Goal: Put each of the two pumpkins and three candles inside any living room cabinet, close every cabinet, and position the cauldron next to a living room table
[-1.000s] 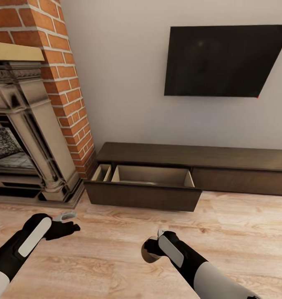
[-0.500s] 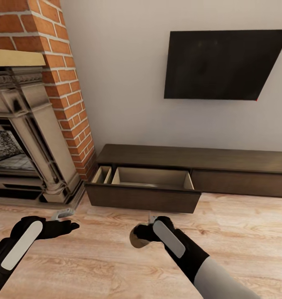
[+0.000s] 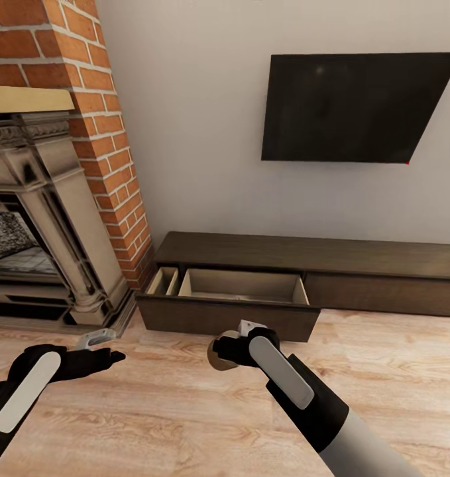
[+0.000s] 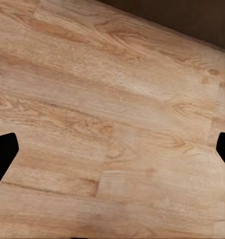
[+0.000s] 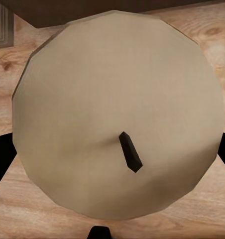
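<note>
A: Walls and floor?
B: Plain pale wall (image 3: 198,132); light wood-plank floor (image 3: 185,411), grain clean.
A: Fixtures?
B: Black screen (image 3: 357,106) mounted on the wall. Red brick chimney (image 3: 99,99) with a carved stone fireplace surround (image 3: 46,199) to the left.

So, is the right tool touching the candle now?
Touching. In the right wrist view the candle sits between the dark fingertips at both edges, and in the head view the right tool carries it above the floor.

Candle (image 5: 117,114) in right gripper (image 3: 226,351): matt tan wax look, faceted, dark wick. Floor (image 4: 112,124) below: light grained wood planks. Cabinet (image 3: 304,255) ahead: dark matt wood, tan interior. Brick (image 3: 112,165) rough.
</note>
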Robot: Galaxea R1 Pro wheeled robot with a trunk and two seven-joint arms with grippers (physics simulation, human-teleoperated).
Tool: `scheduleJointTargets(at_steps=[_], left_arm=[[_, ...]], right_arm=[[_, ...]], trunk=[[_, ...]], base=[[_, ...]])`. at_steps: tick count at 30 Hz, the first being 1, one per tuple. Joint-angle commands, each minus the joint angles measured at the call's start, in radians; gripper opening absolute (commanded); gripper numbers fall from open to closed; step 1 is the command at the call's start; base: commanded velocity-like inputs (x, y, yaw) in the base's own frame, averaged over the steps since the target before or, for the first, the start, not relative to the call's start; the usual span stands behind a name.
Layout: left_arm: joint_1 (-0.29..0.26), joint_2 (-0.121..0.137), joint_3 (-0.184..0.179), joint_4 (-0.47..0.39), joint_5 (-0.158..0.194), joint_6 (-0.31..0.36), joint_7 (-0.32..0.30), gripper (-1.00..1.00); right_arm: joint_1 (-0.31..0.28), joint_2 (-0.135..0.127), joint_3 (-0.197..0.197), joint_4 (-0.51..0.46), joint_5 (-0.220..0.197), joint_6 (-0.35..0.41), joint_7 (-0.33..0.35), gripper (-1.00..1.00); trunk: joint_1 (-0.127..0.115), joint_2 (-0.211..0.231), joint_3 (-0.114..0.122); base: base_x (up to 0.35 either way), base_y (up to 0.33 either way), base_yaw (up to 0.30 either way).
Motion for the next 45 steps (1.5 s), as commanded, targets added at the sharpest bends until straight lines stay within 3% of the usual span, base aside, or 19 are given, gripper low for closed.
scheduleJointTargets(at_steps=[1,4,8,15,31,45], left_arm=[[0.008,0.001,0.007,-0.015,0.025,0.001,0.011,1.00],[0.025,0.001,0.022,-0.046,0.048,0.001,0.012,1.00],[0.031,0.001,0.027,-0.056,0.054,0.001,0.012,1.00],[0.033,0.001,0.028,-0.060,0.054,0.001,0.013,1.00],[0.033,0.001,0.029,-0.060,0.053,0.001,0.013,1.00],[0.033,0.001,0.028,-0.059,0.050,0.001,0.013,1.00]], right_arm=[[-0.001,0.000,0.000,0.000,-0.005,0.006,-0.008,-1.00],[-0.001,0.000,0.000,0.003,-0.005,0.005,-0.008,-1.00],[-0.001,0.000,0.000,0.008,-0.006,0.005,-0.007,-1.00],[-0.001,0.000,-0.001,0.015,-0.008,-0.001,-0.007,-1.00],[-0.001,0.000,0.000,0.016,-0.008,-0.001,-0.005,-1.00],[-0.001,0.001,0.000,0.017,-0.006,0.000,-0.005,-1.00]], trunk=[[0.000,-0.001,-0.001],[0.000,-0.001,-0.001],[0.000,-0.001,-0.001],[0.000,-0.001,-0.001],[0.000,-0.001,-0.001],[0.000,-0.001,-0.001]], base=[[0.000,0.000,0.000],[0.000,0.000,0.000],[0.079,0.000,0.000],[0.293,-0.002,-0.050],[0.280,-0.137,-0.237],[0.192,-0.021,-0.018]])
